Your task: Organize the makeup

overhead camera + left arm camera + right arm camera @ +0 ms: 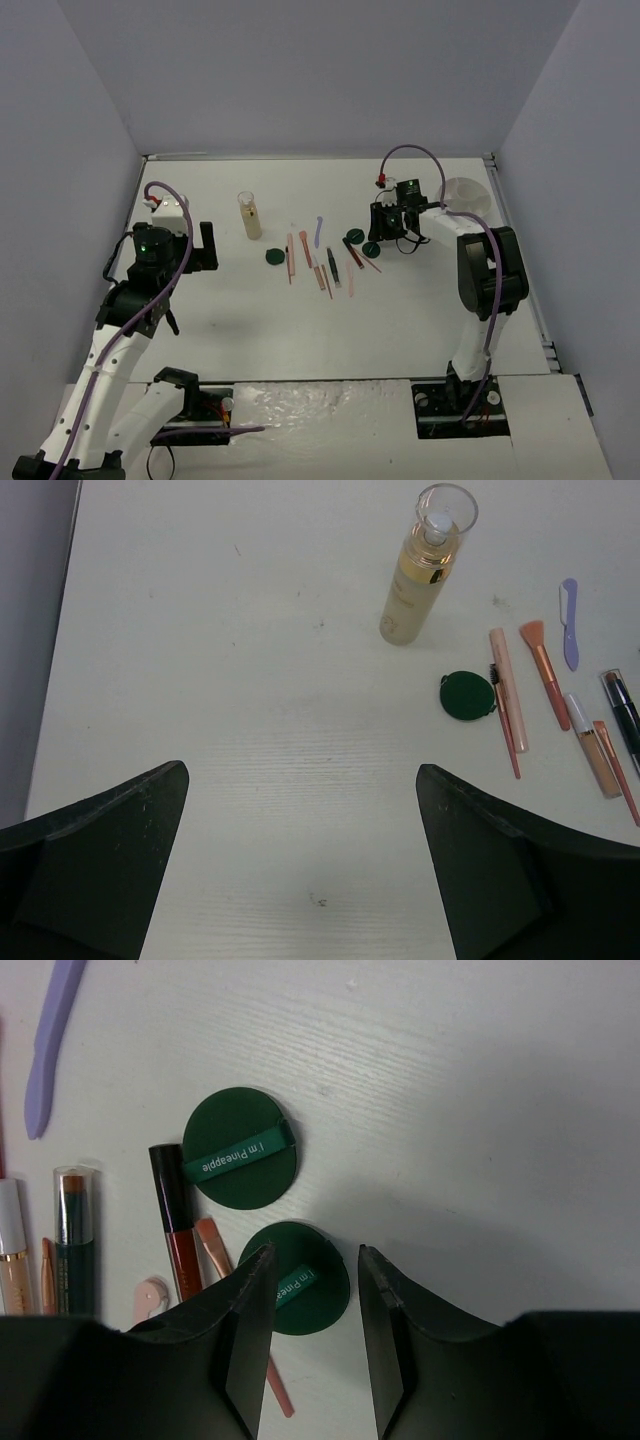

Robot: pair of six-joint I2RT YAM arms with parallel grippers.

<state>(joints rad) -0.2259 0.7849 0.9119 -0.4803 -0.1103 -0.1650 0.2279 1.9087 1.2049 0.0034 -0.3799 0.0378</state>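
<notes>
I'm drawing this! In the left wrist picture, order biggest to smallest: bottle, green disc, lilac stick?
The bottle, clearly largest.
Then green disc and lilac stick: too close to rank, stick longer, disc wider.

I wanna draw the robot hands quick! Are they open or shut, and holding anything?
Left gripper: open, holding nothing.
Right gripper: open, above a green disc, gripping nothing.

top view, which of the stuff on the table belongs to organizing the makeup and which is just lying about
Part of the job: beige-liquid bottle; pink, red and black sticks; lilac stick; green disc left of the sticks; two more green discs right of them.

Also part of the job: white round bowl, far right corner. Just lying about: nothing.
</notes>
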